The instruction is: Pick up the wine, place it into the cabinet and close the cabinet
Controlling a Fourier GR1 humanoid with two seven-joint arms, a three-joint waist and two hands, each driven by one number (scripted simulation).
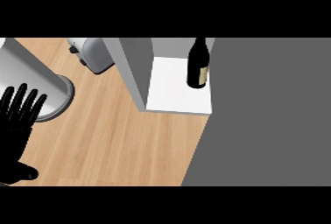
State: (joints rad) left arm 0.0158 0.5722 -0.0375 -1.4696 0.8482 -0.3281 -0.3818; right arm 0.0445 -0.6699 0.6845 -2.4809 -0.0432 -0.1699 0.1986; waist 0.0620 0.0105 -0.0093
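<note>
- Nearest the viewer, at the lower left edge of the head view, the robot's black left hand (16, 127) rested over the pale wooden counter top (123, 140). Its fingers were straight and spread, pointing away from the viewer, and it held nothing.
- The right hand did not show anywhere in the view.
- A large flat dark grey panel (271, 122), which looked like the cabinet's door, filled the right side from the lower edge up to the top and hid whatever lay beneath it.
- Just beyond the left hand's fingertips stood a round silver metal container with a wide rim (48, 94), partly cut off by the left edge.
- Farther back, near the middle, the open grey cabinet with a white floor (177, 94) stood on the counter, its grey left wall rising towards the viewer.
- The dark glass wine bottle with a pale label (199, 65) stood upright on the cabinet's white floor, at its right side, just beside the edge of the grey panel.
- Farthest back on the left, a silver toaster with black knobs (93, 54) sat on the counter, close to the cabinet's left wall.
</note>
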